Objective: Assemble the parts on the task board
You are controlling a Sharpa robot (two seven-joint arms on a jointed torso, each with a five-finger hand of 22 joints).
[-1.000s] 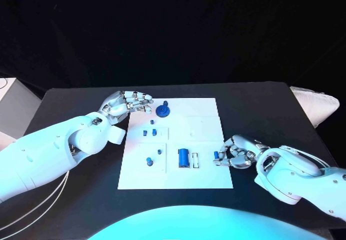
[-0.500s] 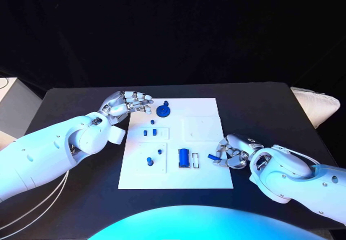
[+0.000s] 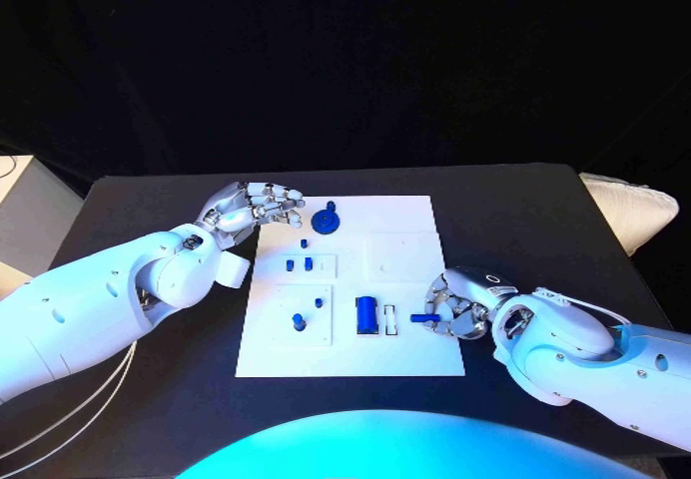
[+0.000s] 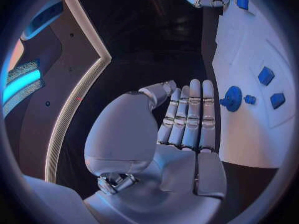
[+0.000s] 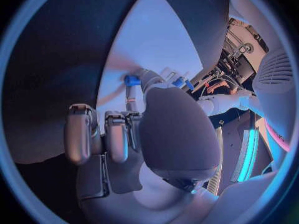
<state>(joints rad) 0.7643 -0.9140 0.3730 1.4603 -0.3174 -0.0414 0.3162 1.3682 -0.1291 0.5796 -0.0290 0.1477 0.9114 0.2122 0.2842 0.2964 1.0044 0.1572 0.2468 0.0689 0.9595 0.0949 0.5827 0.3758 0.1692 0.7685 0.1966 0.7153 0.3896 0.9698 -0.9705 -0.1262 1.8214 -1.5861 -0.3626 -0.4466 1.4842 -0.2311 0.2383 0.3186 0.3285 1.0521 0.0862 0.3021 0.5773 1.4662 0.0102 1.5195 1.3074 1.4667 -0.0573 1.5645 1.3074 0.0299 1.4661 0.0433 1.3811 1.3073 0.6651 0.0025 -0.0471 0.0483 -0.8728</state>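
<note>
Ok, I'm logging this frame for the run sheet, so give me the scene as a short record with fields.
board: white task board mid-table
left hand: left hand at the board's far left corner, holds nothing, fingers apart
right hand: right hand at the board's right edge, pinches a small blue part
near left hand: round blue part
board middle: long blue part lies flat

A matte black rectangular table [image 3: 518, 210] carries a flat white rectangular task board [image 3: 410, 215] at its middle, the board's long sides running from the near edge toward the far edge.
</note>
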